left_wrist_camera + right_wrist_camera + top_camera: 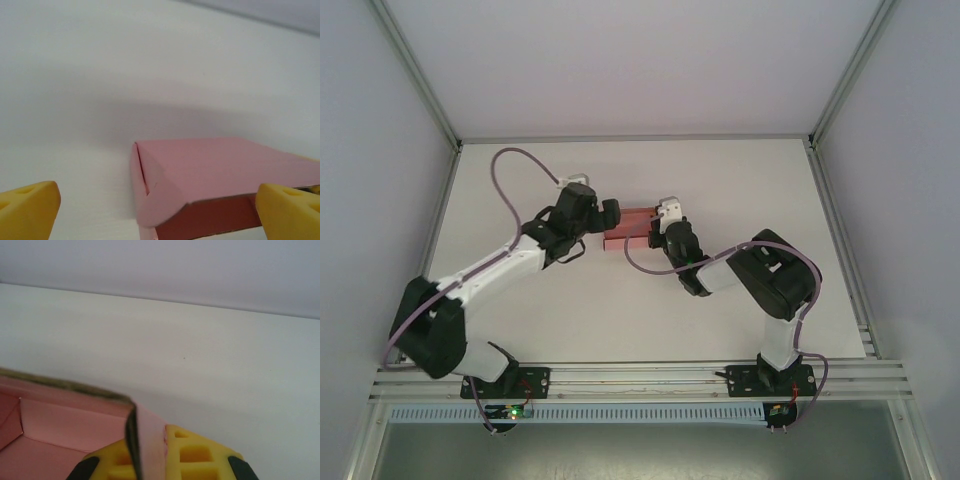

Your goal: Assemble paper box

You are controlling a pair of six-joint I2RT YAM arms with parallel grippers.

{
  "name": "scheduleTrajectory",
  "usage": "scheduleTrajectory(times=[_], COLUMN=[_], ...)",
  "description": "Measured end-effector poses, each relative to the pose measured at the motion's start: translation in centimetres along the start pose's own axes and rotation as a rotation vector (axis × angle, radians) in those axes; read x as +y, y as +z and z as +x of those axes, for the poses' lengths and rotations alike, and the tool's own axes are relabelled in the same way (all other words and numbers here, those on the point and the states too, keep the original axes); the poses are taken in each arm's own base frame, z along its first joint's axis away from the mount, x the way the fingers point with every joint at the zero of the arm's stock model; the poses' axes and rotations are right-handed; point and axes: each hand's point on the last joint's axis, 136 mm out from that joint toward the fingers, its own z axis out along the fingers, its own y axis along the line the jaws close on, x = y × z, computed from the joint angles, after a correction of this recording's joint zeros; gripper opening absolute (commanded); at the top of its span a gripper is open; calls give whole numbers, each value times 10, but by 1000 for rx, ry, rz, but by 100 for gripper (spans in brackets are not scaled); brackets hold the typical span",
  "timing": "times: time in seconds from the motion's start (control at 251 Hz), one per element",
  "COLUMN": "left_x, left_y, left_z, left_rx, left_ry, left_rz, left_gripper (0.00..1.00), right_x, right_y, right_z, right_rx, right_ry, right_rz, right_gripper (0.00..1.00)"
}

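The paper box [625,232] is held above the white table [720,180] between the 2 arms, and it looks partly built: a floor, raised walls and a diagonally tucked corner at its left end.

The right gripper [150,461] is clenched on 1 upright wall at the right end of the box, with card pinched between its yellow pads [197,456] and the pink interior showing to the left of that wall. The left gripper [159,210] is released, its 2 yellow fingertips spread wide on either side of the box's left end and not touching it.

The step in hand appears to be setting and locking the end walls. The next move probably calls for the left gripper to press or pinch the folded corner while the right one steadies its wall. Thin card may buckle under a hard squeeze.

Bare table lies beyond the box and on its near side. To the box's left and right the arms crowd in, and the table's edges and frame rails stand well apart from it.
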Motion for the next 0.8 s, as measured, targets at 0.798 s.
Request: scheduleTrajectory(times=[0.798], left_x=[15], left_y=[64], left_z=[59], left_rx=[365], left_ry=[-454], left_rz=[111], left_gripper=[71], right_x=[19], right_y=[-24], right_z=[10], right_rx=[-72], right_ry=[-125], right_rz=[-15], right_gripper=[6])
